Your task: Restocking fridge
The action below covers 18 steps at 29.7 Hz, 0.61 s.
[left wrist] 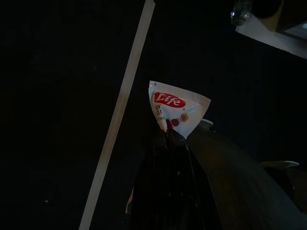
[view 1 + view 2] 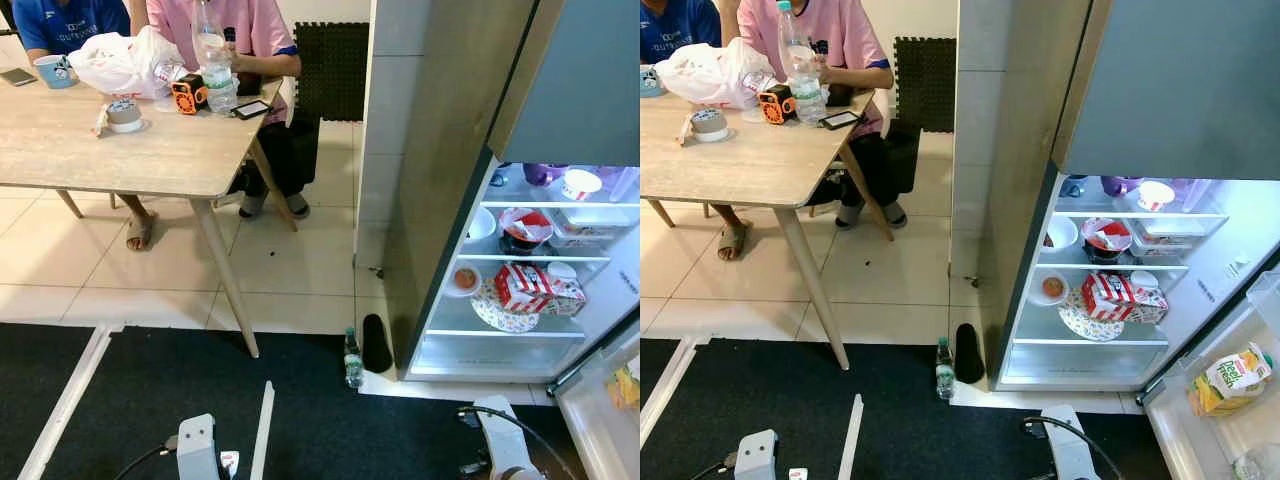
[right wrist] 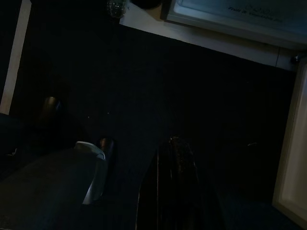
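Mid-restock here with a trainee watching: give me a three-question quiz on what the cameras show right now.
1. True or false: the tall grey fridge stands with its door open.
2. What does the left gripper hold?
A. a white triangular packet with a red logo
B. a glass jar
C. a metal spoon
3. Fill the gap: the small clear plastic bottle stands on the ___ beside the fridge's lower corner.

Key:
1. True; its lit shelves show.
2. A; the packet is pinched at the fingertips in the left wrist view.
3. Floor, at the edge of the dark mat.
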{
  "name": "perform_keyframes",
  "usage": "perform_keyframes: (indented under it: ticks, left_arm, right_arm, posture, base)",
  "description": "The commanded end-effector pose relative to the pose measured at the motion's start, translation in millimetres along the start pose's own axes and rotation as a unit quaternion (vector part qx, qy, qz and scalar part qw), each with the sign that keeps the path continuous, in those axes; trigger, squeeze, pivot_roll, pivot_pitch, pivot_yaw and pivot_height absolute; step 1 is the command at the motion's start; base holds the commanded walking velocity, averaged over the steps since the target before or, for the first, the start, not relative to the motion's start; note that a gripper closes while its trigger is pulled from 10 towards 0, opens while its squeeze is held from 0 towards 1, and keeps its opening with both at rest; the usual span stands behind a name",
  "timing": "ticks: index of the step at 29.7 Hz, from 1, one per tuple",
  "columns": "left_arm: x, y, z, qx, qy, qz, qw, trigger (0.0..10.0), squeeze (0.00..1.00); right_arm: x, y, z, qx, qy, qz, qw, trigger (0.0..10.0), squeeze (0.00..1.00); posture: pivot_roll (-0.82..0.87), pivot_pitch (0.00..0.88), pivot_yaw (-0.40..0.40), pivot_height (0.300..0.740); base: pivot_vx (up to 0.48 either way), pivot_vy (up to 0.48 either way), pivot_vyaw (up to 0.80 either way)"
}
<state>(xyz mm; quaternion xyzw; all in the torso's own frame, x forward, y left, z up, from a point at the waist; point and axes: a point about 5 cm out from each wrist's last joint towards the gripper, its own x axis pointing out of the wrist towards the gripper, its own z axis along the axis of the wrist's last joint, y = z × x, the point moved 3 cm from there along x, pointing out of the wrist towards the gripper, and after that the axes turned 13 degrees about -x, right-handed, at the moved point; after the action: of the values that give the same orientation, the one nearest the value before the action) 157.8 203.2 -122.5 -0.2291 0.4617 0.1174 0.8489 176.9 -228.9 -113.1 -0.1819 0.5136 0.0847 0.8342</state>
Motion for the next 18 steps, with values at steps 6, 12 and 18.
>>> perform_keyframes:
  ticks: [6,12,18]
  left_arm:
    - [-0.1,-0.9,-4.3,0.003,0.009,-0.001,1.0,10.0,0.0]
    - [0.2,-0.9,-2.2,0.002,0.007,-0.002,1.0,10.0,0.0]
    - [0.5,-3.3,-4.2,-0.001,0.008,-0.004,1.0,10.0,0.0]
  right_arm:
    - [0.4,2.0,2.3,-0.005,-0.004,0.006,1.0,10.0,0.0]
    - [0.5,1.6,3.4,-0.005,-0.005,0.004,1.0,10.0,0.0]
    - [0.4,1.3,2.4,-0.004,-0.003,0.001,1.0,10.0,0.0]
  posture:
    - [-0.02,0.0,-0.011,0.74]
    - [-0.02,0.0,-0.011,0.74]
    - [-0.03,0.0,-0.01,0.74]
  base:
    - [0.0,0.0,0.27]
    - [0.0,0.0,0.8]
    - [0.0,0.0,0.37]
